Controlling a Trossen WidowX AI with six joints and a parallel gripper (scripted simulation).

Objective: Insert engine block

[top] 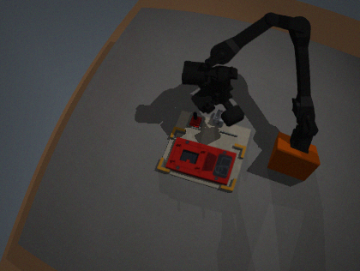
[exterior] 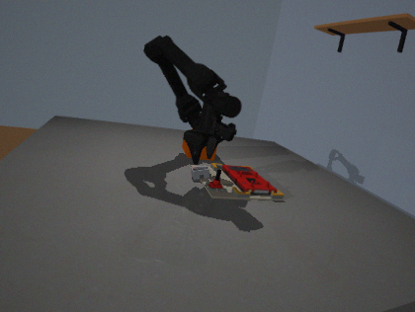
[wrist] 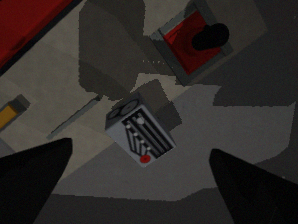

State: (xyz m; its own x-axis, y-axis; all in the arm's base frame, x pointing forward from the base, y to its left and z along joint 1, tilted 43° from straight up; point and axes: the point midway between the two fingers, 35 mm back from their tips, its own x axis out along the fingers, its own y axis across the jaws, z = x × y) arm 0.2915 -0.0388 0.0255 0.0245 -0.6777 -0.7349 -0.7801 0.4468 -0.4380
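The grey engine block (top: 218,117) (exterior: 200,173) (wrist: 137,131) sits near the edge of the pale board, its striped face with a red dot showing in the wrist view. My gripper (top: 219,112) (exterior: 204,159) (wrist: 142,150) is wide open and empty above it. In the wrist view the block lies between the two fingers as seen from above, with room on both sides. The red car body (top: 195,167) (exterior: 237,175) (wrist: 25,22) lies on the board, with a dark, empty-looking opening (top: 189,155) in it. The rib is too small to tell clearly.
A red piece with a black upright knob (top: 195,120) (exterior: 216,183) (wrist: 192,45) sits in a grey holder beside the engine block. A thin grey bar (top: 228,134) (wrist: 75,117) lies on the board. Yellow corner brackets surround the car. The arm's orange base (top: 293,160) stands to the right in the top view.
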